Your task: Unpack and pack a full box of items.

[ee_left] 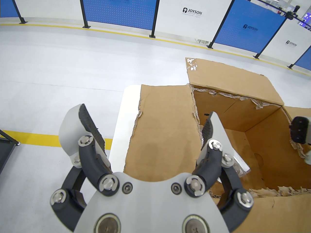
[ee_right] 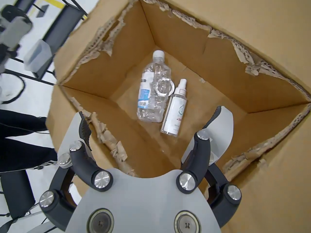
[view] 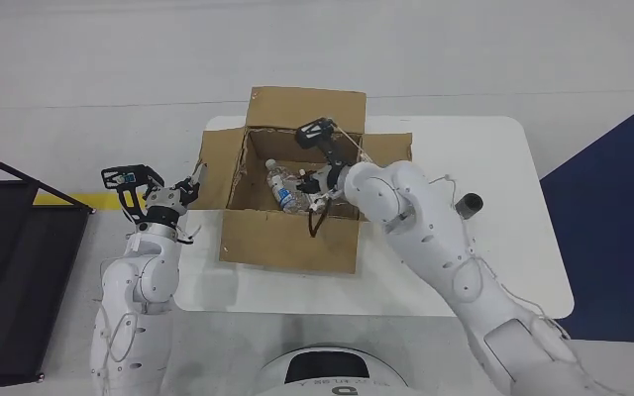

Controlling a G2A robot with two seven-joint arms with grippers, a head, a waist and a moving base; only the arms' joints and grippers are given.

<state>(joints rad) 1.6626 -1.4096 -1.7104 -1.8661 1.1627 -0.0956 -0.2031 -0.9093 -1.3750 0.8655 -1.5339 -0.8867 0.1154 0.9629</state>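
Note:
An open cardboard box [view: 287, 243] with torn flaps stands on the white table [view: 485, 267]. On its floor lie a clear water bottle [ee_right: 151, 98] and, beside it, a white spray bottle [ee_right: 175, 112]; a small round clear piece [ee_right: 165, 86] rests on them. The water bottle [view: 281, 185] also shows from above. My right gripper [ee_right: 150, 115] hangs open over the box's inside, above the bottles, holding nothing; from above it [view: 313, 188] sits within the box opening. My left gripper [ee_left: 147, 111] is open and empty, just off the box's left flap [ee_left: 165, 127], near the table's left edge [view: 188, 188].
A short grey cylinder [view: 469, 205] stands on the table right of the box. A black rack [view: 30, 257] stands on the floor to the left. Blue and white partition panels [ee_left: 192, 13] line the far side of the room.

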